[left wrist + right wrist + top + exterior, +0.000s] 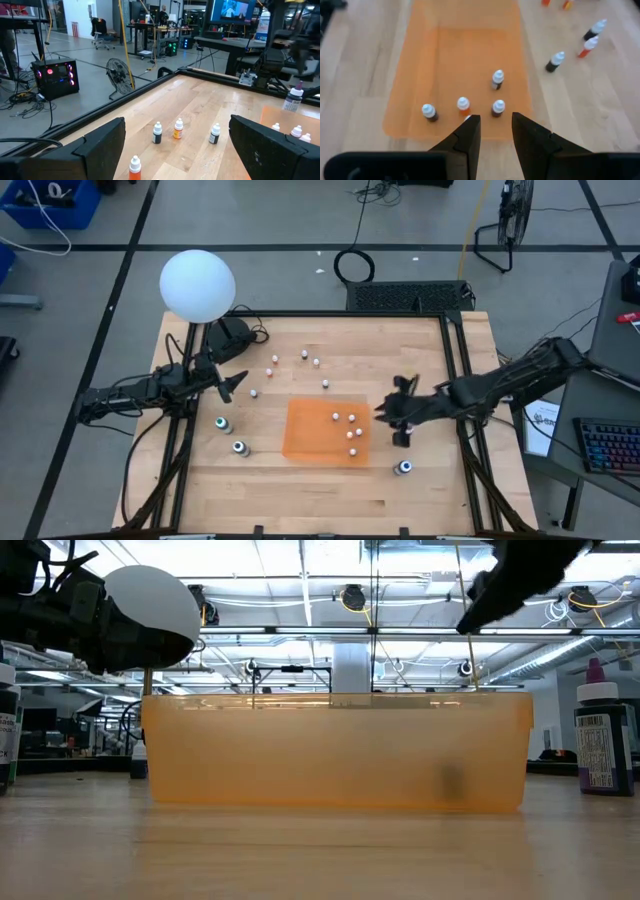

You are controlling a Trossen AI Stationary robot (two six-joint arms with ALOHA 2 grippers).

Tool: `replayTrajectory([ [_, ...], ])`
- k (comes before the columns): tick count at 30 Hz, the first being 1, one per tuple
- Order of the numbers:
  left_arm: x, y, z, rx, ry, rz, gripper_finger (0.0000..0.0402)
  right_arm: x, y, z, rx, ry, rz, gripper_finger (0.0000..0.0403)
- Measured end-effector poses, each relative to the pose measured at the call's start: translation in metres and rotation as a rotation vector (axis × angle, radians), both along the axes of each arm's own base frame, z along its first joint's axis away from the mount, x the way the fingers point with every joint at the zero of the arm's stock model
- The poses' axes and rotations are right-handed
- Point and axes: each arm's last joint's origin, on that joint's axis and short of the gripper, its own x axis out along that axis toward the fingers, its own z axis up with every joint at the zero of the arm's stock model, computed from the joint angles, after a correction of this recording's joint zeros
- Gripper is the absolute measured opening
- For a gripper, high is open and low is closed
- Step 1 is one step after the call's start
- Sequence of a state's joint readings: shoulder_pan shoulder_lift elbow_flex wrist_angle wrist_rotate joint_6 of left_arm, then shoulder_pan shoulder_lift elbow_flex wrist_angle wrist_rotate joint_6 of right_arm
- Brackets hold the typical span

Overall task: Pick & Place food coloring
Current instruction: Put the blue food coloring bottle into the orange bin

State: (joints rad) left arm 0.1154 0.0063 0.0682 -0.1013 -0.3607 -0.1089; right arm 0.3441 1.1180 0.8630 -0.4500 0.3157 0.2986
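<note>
An orange tray (310, 430) sits mid-table and holds several tiny white-topped bottles (497, 79). More tiny bottles (304, 355) stand on the wood beyond the tray toward the far edge. Two larger teal-topped bottles (221, 423) stand left of the tray, and one (403, 468) stands near its right near corner. My right gripper (496, 125) hovers over the tray's right edge, open by a narrow gap with nothing between the fingers. A bottle top (467, 118) peeks out beside one finger. My left gripper (175, 150) is wide open above the table, left of the loose bottles (178, 128).
A white globe lamp (197, 285) stands at the table's far left corner, with a dark base and cables beside it. A black frame rail (455, 380) runs along the table's sides. Bare wood (300, 500) lies between the tray and the near edge. A keyboard (610, 445) lies off the table to the right.
</note>
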Motion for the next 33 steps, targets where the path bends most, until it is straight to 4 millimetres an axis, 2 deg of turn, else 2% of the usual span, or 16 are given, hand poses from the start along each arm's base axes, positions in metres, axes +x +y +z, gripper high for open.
replayTrajectory([
  [5, 0.000, 0.000, 0.000, 0.000, 0.000, 0.000, 0.0353, -0.038, -0.025, -0.025, 0.019, -0.198, -0.025, 0.0100],
  [10, 0.000, 0.000, 0.000, 0.000, 0.000, 0.000, 0.0353, -0.066, -0.056, -0.054, -0.018, -0.442, -0.124, 0.0100],
  [14, 0.000, 0.000, 0.000, 0.000, 0.000, 0.000, 0.0353, -0.083, -0.073, -0.071, 0.001, -0.506, -0.166, 0.0100],
  [17, 0.000, 0.000, 0.000, 0.000, 0.000, 0.000, 0.0353, -0.091, -0.080, -0.077, 0.016, -0.546, -0.153, 0.0100],
  [27, 0.000, 0.000, 0.000, 0.000, 0.000, 0.000, 0.0353, -0.106, -0.087, -0.092, -0.094, -0.627, -0.198, 0.0090],
  [33, 0.000, 0.000, 0.000, 0.000, 0.000, 0.000, 0.0353, -0.110, -0.090, -0.089, -0.130, -0.680, -0.261, 0.0086],
])
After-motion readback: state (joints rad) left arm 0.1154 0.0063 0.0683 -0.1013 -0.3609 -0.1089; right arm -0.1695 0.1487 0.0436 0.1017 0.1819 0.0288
